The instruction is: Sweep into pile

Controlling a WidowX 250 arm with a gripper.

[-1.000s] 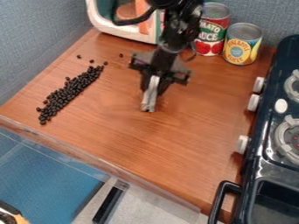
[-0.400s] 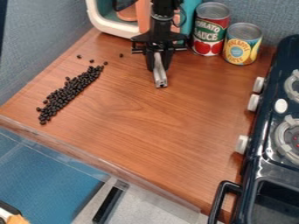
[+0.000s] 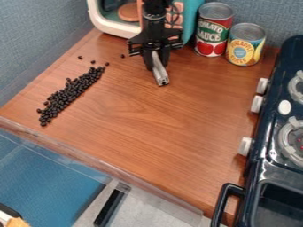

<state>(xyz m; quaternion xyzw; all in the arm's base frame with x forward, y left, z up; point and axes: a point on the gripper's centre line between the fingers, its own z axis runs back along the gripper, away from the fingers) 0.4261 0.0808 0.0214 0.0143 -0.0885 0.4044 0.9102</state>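
The gripper (image 3: pixel 156 62) hangs over the back middle of the wooden counter, shut on a grey, stick-like tool (image 3: pixel 159 72) that points down and slightly right. Black beans (image 3: pixel 70 94) lie in a long slanting band on the left part of the counter, well left of the gripper. Several loose beans are scattered near the band's upper end, and a single bean (image 3: pixel 122 56) lies just left of the gripper.
A toy oven (image 3: pixel 112 27) stands behind the gripper, with a red can (image 3: pixel 212 30) and a yellow-blue can (image 3: pixel 245 45) to its right. The dark toy stove (image 3: pixel 269 168) lines the right side. The counter (image 3: pixel 148 133) ends in a clear front edge.
The gripper has moved back toward the oven with the grey tool, then slightly left, and has turned. The beans have not moved.
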